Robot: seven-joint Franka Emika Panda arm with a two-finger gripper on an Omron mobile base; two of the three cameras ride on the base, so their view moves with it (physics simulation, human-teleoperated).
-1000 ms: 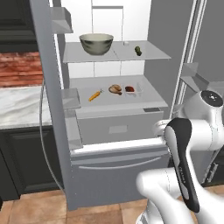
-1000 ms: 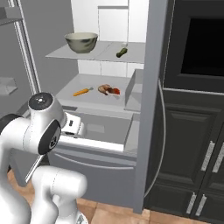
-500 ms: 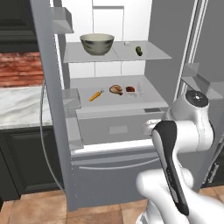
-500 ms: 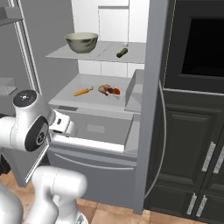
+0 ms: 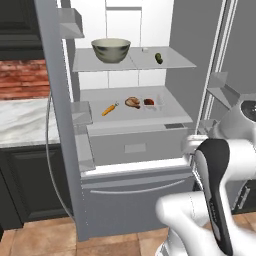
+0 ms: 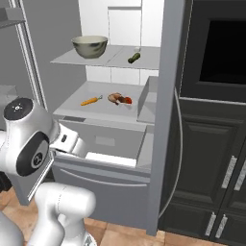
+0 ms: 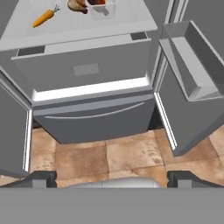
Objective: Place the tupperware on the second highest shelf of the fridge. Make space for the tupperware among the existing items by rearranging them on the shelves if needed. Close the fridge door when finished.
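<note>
While the tool [image 7: 109,177] gapes released, the clear tupperware [image 5: 154,103] sits on the flat pale-grey shelf [image 5: 175,117].

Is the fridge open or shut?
Open. Both doors of the fridge stand swung wide, so the bowl and carrot inside show.

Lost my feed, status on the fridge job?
Gripper open, empty, low before the fridge. Tupperware on the second highest shelf, beside the meat piece. Both doors open, nothing blocking.
</note>
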